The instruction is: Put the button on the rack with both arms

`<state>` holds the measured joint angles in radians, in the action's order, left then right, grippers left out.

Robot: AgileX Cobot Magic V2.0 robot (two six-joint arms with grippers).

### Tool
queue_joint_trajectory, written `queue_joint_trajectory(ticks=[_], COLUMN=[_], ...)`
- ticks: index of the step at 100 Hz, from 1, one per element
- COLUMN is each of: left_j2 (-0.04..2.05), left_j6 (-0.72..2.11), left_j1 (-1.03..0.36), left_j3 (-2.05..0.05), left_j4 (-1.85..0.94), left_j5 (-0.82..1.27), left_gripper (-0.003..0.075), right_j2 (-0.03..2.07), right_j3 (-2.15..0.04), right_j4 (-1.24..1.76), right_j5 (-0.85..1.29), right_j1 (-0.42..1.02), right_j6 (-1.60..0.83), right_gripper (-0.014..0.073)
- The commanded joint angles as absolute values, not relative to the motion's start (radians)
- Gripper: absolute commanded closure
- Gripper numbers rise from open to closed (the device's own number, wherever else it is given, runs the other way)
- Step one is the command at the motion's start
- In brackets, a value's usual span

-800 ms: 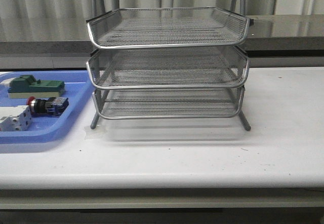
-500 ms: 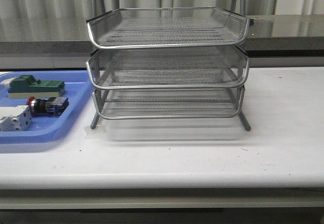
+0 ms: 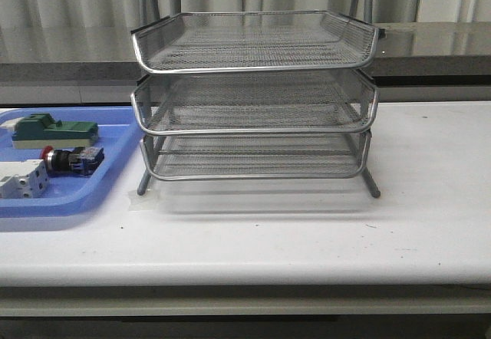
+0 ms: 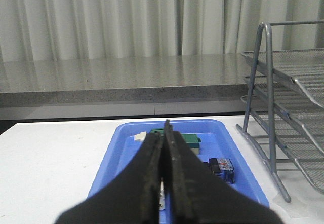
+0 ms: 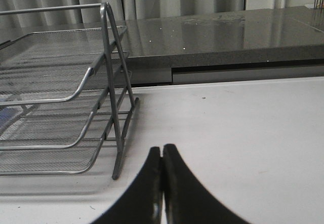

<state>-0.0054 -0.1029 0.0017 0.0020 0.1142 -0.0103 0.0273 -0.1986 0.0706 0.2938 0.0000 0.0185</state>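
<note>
The button (image 3: 70, 159) lies in the blue tray (image 3: 107, 182) beside the rack (image 3: 253, 97); both end effectors, left (image 4: 164, 148) and right (image 5: 162, 158), are pressed together, empty.

Silver mesh rack (image 3: 253, 97), blue tray (image 3: 77, 201) — red-headed, black-and-blue button (image 3: 71, 159)

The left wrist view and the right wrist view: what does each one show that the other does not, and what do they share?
Only the left wrist view shows the blue tray with the button and the green-topped block in it, and the left gripper, fingers together with nothing between them. Only the right wrist view shows the right gripper, also shut and holding nothing, over bare white table. Both show an end of the rack, the grey counter and the curtains behind.
</note>
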Motion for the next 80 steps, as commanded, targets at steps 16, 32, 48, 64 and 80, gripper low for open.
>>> queue_joint_trajectory(ticks=[16, 32, 48, 64, 80], left_j2=[-0.036, -0.036, -0.036, -0.036, -0.036], left_j6=[-0.11, -0.11, -0.11, -0.11, -0.11], left_j1=[0.002, 0.002, 0.002, 0.002, 0.002], left_j3=[0.044, 0.044, 0.044, 0.044, 0.044], left_j4=[0.11, 0.11, 0.11, 0.11, 0.11], left_j5=[-0.082, -0.082, -0.082, -0.082, -0.082], left_gripper=[0.074, 0.074, 0.074, 0.074, 0.074], right_j2=[0.276, 0.465, 0.57, 0.634, 0.686], right_j3=[-0.47, -0.608, -0.649, -0.647, -0.647], right_j4=[0.077, 0.104, 0.212, 0.342, 0.498], right_j5=[0.477, 0.628, 0.61, 0.536, 0.523], right_j1=[-0.004, -0.004, -0.004, -0.004, -0.004], right_j6=[0.015, 0.015, 0.015, 0.015, 0.015], right_gripper=[0.0654, 0.0654, 0.0654, 0.0654, 0.0654])
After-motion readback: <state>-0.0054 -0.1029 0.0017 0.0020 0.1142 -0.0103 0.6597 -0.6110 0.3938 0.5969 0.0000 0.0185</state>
